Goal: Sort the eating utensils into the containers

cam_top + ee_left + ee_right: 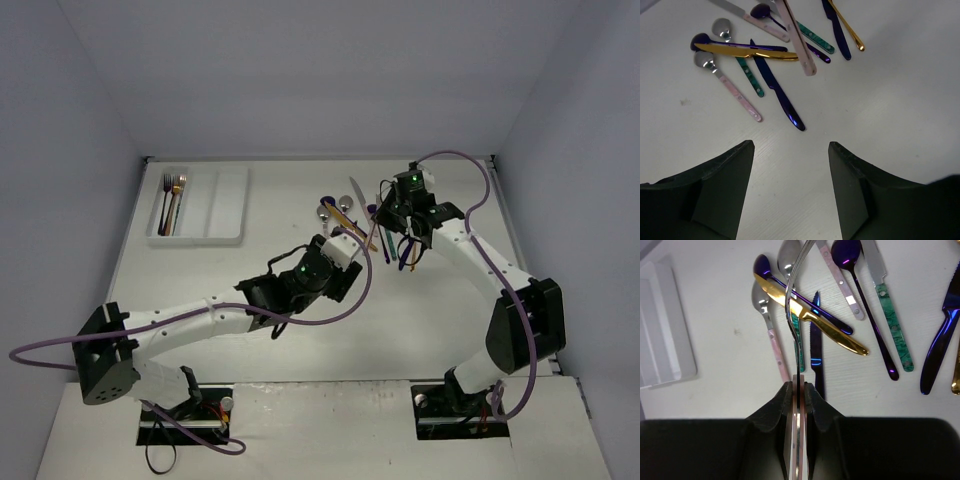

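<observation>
**Top view.**
- Item: flat white plastic tray with three long compartments (215, 205), at the far left of the table (420, 320). A few gold and dark utensils (172, 205) lie in its leftmost compartment.
- Item: loose pile of mixed forks, spoons and knives (345, 212), far centre, well apart from the tray.
- The left gripper (350, 248) is at the pile's near edge and the right gripper (392, 216) is over the pile. The two arms are close together.

**Left wrist view.**
- Left gripper (792, 170): jaws wide with nothing between them, hovering near the handle end of a dark blue knife (777, 90). A gold knife (747, 51) crosses that knife.
- A pink-handled silver utensil (799, 40) hangs tilted above the pile.

**Right wrist view.**
- Right gripper (798, 390): clamped on the pink-handled silver utensil, which is seen edge-on. Whether it is a fork or a spoon cannot be told.

**Hazards, as judged.**
- The narrow pinch may let the held piece swivel or slip on the way to the tray.
- Its low end may snag the pile.
- The arms may knock each other over the pile.
- Lifting either crossed knife may drag its neighbours.
</observation>
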Tool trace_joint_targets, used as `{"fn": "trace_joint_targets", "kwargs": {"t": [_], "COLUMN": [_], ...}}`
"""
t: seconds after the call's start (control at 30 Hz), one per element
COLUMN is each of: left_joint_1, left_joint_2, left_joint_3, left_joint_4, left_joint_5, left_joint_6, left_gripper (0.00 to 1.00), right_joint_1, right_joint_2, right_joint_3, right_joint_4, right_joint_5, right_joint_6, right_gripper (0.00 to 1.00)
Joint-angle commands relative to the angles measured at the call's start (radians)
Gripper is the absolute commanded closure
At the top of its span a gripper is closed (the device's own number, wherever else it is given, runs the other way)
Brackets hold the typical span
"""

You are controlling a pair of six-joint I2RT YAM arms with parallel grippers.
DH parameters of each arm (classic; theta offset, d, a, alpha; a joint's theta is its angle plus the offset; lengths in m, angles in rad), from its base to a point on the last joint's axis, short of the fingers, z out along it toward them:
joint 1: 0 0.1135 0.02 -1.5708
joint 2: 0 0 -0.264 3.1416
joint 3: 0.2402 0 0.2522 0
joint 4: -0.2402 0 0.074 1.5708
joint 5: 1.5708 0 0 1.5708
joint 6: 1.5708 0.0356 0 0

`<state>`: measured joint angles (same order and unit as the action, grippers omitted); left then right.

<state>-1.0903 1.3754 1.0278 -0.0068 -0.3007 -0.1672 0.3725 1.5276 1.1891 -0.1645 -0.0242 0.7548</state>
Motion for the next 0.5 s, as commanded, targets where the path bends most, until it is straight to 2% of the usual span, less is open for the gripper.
{"fn": "trace_joint_targets", "kwargs": {"t": [0.0, 0.17, 0.47], "left_joint_1": [-0.008, -0.006, -0.004], "left_joint_2": [0.003, -0.005, 0.039], "left_joint_3": [0.055, 0.046, 0.024], "left_joint_4": [0.19, 0.229, 0.282], "left_joint_5": [-0.026, 0.045, 0.069], "left_joint_6": [0.105, 0.121, 0.102], "left_gripper": [0.42, 0.42, 0.43], "right_joint_1": [0.038, 0.088, 0.173], "right_joint_2": [-0.064, -0.051, -0.015], "right_joint_3": [0.029, 0.078, 0.141], "right_joint_4": [-0.008, -0.062, -0.101], "right_joint_5": [-0.014, 0.031, 0.097], "right_joint_6": [0.091, 0.084, 0.104], "right_gripper": [1.0, 1.0, 1.0]}}
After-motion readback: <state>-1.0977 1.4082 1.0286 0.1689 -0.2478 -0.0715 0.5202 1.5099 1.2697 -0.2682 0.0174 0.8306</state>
